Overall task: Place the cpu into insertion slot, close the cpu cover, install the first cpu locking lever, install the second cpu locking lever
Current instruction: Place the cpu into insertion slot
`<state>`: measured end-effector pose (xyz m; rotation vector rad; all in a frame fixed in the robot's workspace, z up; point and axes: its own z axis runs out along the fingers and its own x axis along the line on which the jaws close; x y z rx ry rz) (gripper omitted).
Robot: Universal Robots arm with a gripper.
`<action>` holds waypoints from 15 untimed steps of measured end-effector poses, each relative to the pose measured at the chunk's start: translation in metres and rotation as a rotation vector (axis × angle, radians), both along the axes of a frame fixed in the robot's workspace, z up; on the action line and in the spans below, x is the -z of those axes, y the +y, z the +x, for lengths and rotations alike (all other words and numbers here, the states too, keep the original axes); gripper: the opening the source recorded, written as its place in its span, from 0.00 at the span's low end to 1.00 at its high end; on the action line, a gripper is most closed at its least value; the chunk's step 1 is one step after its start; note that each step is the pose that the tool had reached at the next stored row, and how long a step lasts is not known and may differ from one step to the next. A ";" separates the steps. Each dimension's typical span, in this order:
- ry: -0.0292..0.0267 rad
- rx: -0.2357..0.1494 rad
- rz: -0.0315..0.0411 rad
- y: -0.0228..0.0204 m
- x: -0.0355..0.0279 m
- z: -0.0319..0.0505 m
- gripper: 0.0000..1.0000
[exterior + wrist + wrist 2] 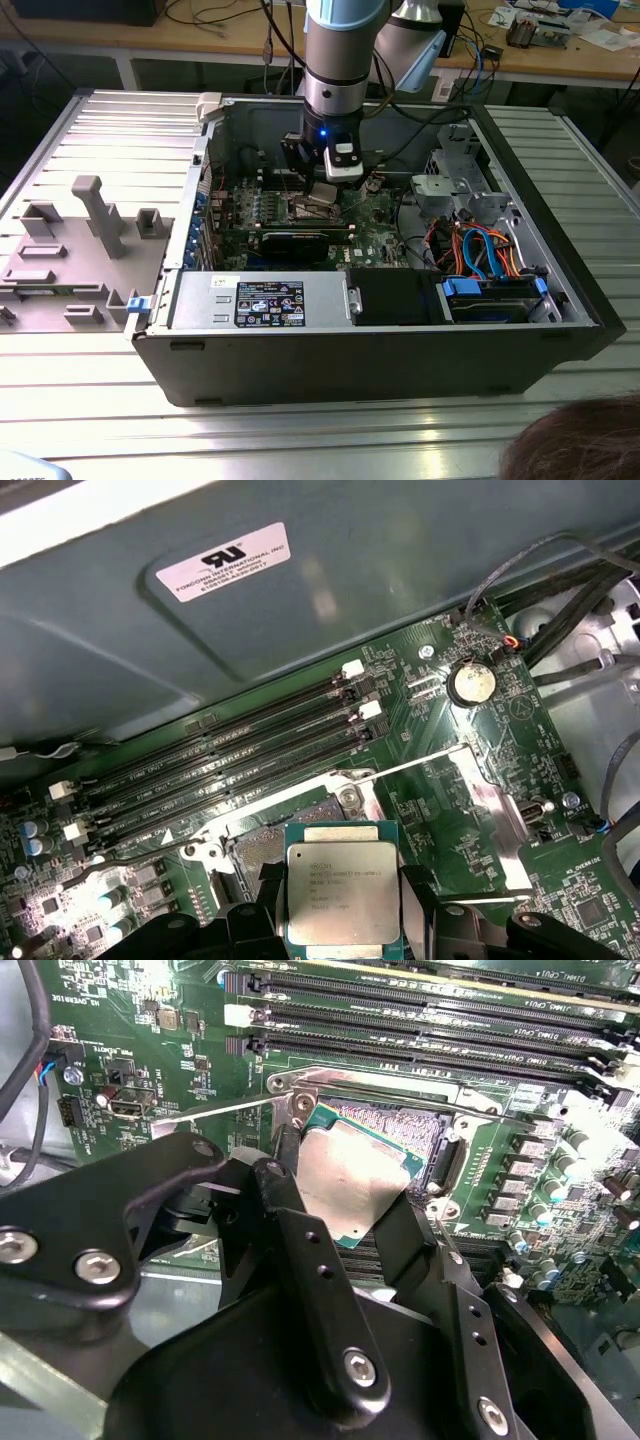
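The cpu (343,892) is a small square chip with a silvery top, pinched between my gripper's (343,905) two black fingers (262,905). It hangs just above the insertion slot (305,825), the dark socket in the green board, and covers most of it. In the second wrist view the cpu (352,1172) sits tilted over the insertion slot (405,1125), with the gripper (345,1195) shut on its edges. The cpu cover (492,815) stands swung open at the socket's side. Thin wire levers (420,760) are raised off the socket. In the exterior view the gripper (325,187) reaches down into the open computer case.
Long black memory slots (230,755) run beside the socket. A black expansion card (295,240), the power supply (262,300), drive bays with coloured cables (480,250) and the case walls crowd the arm. A grey fixture (90,215) lies on the exterior view's left. A person's head (575,445) shows.
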<state>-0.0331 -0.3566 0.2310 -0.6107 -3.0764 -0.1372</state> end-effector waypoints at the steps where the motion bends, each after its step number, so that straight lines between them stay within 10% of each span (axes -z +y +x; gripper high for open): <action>1: 0.0000 0.003 0.0000 0.0000 0.0000 0.0000 0.55; 15: 0.0000 0.041 0.0000 0.0000 0.0000 0.0000 0.55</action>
